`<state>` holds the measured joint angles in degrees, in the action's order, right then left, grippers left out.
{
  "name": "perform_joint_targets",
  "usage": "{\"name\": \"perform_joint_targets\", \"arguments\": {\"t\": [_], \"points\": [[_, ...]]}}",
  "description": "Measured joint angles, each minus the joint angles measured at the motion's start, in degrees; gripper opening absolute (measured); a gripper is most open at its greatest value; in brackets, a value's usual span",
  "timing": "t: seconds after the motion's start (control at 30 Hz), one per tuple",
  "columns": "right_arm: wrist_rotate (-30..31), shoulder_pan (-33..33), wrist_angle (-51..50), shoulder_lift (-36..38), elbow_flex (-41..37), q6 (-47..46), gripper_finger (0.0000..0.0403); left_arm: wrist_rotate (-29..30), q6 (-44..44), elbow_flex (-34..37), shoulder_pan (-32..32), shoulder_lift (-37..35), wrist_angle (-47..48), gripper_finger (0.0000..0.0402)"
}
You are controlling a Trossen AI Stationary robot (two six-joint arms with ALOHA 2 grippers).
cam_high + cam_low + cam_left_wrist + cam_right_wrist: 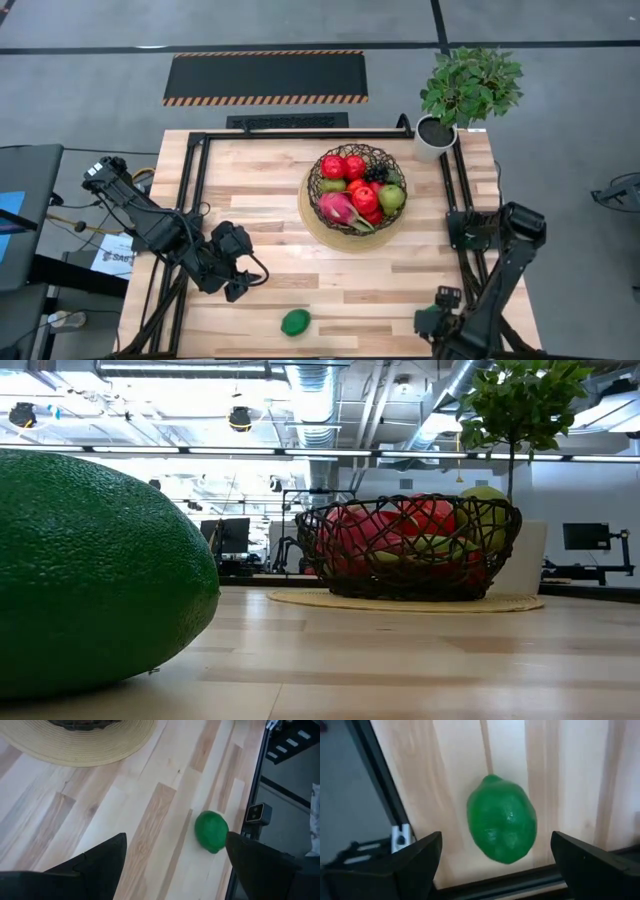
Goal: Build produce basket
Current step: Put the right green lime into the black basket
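Lime (295, 322) loose nr table (250, 200) front edge, left tool (243, 283) spread, right tool (492, 865) spread, basket (357, 186) contents partly hidden

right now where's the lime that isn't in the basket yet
In the high view the lime lies on the table near its front edge, between the left gripper and right gripper, well clear of the basket.

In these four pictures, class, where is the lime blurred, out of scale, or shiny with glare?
Low view: the lime sits so near the lens that it looms larger than the basket, with bright ceiling lights behind. Right wrist view: soft, with a pale sheen on its skin. Left wrist view: its edges look smeared. High view: small and crisp.
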<state>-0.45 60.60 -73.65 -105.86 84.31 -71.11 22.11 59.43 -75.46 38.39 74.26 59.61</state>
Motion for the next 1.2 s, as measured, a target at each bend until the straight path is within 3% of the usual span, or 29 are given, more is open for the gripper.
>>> {"name": "perform_joint_targets", "arguments": {"t": [0.47,0.77,0.97,1.2], "points": [[-5.5,-0.5,14.0,0.0,-15.1,3.6,0.0380,3.3,4.8,0.0,-0.8,0.0,0.0,0.0324],[-5.4,-2.0,19.0,0.1,-17.1,4.0,0.0270,4.2,5.1,0.0,-3.0,0.0,0.0,0.0324],[-0.1,-6.0,19.7,4.1,-17.2,4.3,0.0270,4.2,5.3,0.0,-3.3,0.0,0.1,0.0324],[12.9,-16.8,18.8,17.8,-17.2,7.1,0.0284,4.1,4.7,0.0,-3.3,0.0,0.1,0.0324]]}}
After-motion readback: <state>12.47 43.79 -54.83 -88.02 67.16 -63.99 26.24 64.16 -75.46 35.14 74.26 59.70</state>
